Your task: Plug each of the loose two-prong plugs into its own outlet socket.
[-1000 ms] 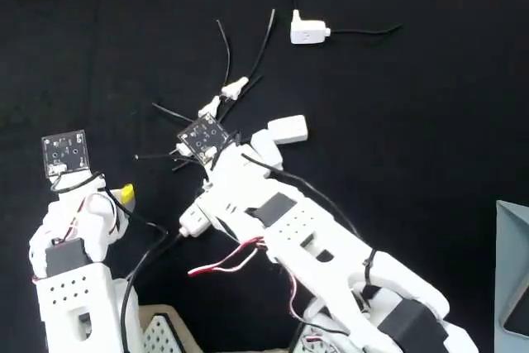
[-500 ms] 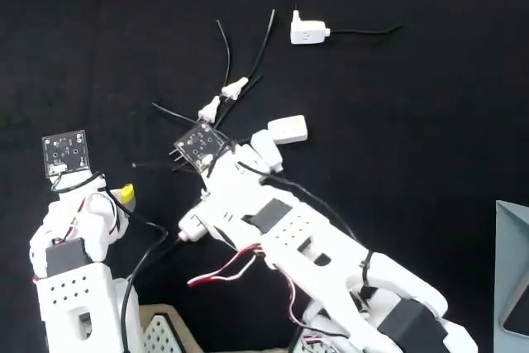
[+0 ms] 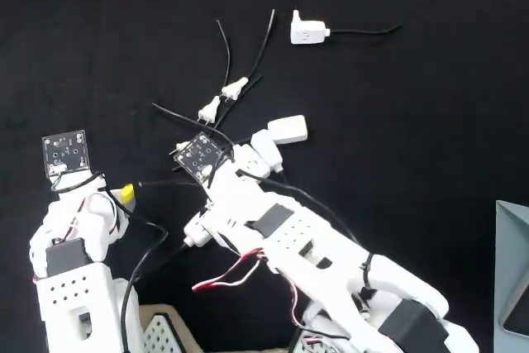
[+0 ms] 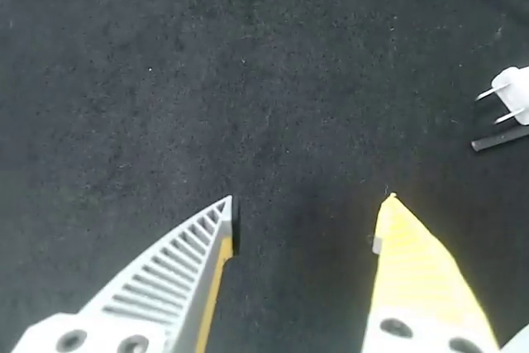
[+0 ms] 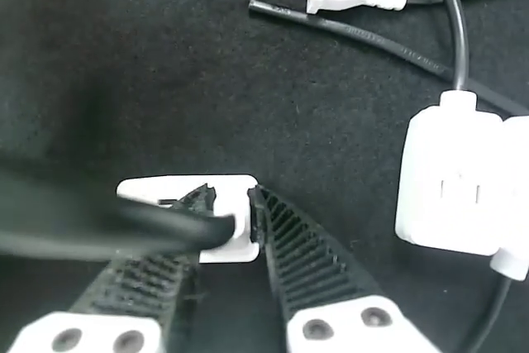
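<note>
table: black cloth (image 3: 430,105) | right edge, near side: grey-blue panel (image 3: 514,262)

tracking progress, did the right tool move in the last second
Yes. In the high view the right tool, shut on a white plug, moved down toward the near outlet block.

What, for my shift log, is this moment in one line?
left gripper: open, over table | right gripper: shut on plug | outlet: empty
</note>
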Available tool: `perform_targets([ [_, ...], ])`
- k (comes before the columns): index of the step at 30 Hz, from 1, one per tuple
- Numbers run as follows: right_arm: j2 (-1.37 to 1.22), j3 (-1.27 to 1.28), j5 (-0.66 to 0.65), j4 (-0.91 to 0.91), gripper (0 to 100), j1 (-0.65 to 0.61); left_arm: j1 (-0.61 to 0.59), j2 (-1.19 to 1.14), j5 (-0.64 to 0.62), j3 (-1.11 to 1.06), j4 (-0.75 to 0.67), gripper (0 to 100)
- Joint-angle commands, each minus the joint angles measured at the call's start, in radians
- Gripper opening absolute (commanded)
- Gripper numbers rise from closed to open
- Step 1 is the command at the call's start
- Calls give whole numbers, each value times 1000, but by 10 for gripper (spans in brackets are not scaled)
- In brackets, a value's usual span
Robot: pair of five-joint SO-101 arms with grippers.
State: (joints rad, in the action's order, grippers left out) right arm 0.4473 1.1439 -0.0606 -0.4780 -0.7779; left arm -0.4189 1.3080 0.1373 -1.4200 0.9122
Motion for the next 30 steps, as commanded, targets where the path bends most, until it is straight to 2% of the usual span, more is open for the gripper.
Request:
perform_targets([
  [1, 10, 12, -9, -11, 11, -15, -12, 11, -3, 2, -18, 274],
  [6, 10, 44, -66, -6, 11, -15, -12, 11, -3, 2, -18, 274],
  [14, 4, 45, -64, -6, 11, -15, -12, 11, -3, 1, -17, 274],
  [22, -150, -41, -64, -35, 11, -12, -12, 11, -3, 1, -15, 274],
  [30, -105, -39, -64, -37, 11, -17, -8, 11, -3, -1, -15, 274],
])
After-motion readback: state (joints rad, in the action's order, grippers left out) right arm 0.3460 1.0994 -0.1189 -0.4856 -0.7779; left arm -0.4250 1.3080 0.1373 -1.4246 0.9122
